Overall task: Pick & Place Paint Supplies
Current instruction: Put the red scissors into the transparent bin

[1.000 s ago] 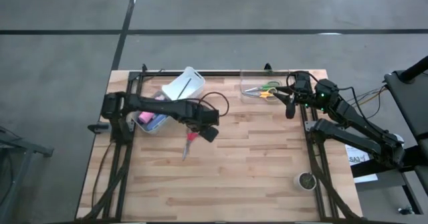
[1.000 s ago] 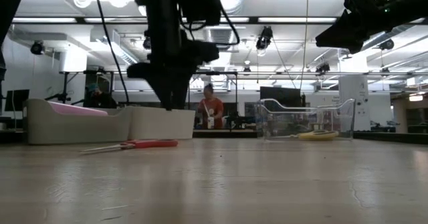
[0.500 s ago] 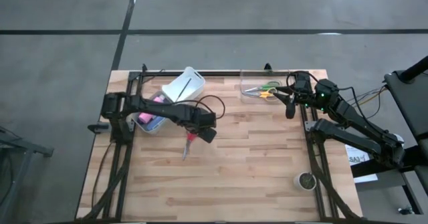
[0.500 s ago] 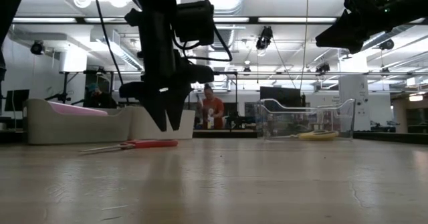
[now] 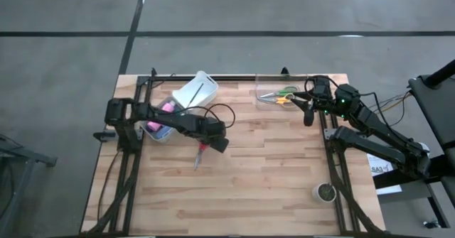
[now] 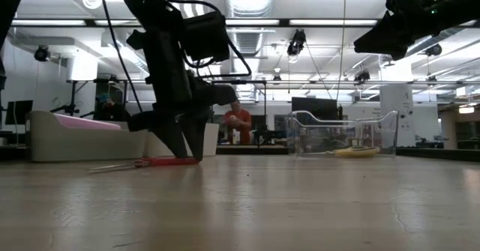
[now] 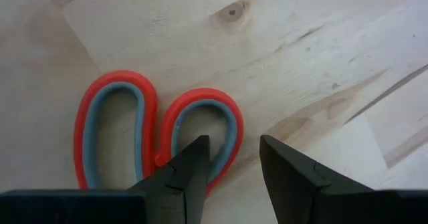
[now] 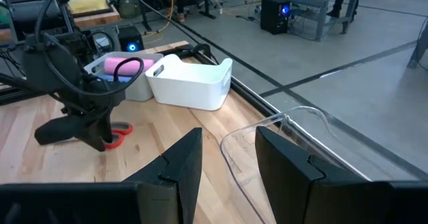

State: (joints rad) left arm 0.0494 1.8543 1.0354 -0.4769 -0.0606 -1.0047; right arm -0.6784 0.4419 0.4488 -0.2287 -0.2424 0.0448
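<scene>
Here you have the left gripper point(image 5: 213, 143) lowered to the wooden table point(image 5: 270, 188) directly over the handle end of the red-handled scissors point(image 5: 200, 153); in the left wrist view its two dark fingers point(image 7: 187, 177) stand apart with a moderate gap and the right side of one red loop between them, one fingertip over the opening of that loop point(image 7: 200, 127) and the other over bare wood. In the low view the left gripper point(image 6: 180, 142) has its tips at or just above the table surface, with the scissors point(image 6: 150, 162) lying flat beside them; you cannot tell from that view whether the tips touch the handle. The right gripper point(image 5: 308, 114) is held high above the table near the clear bin point(image 5: 279, 96), which contains the green- and yellow-handled scissors point(image 5: 283, 96); in the right wrist view its fingers point(image 8: 180, 167) are parted and hold nothing. The paint supplies you can locate are in the grey bin point(image 5: 160, 128) at the table's left rear: the pink bottle point(image 5: 165, 110) lies inside it, partly covered by the left arm, and shows again in the right wrist view point(image 8: 127, 65). A white bin point(image 5: 195, 90) sits just beside the grey bin. A small round tin point(image 5: 325, 192) rests near the table's right front corner.
</scene>
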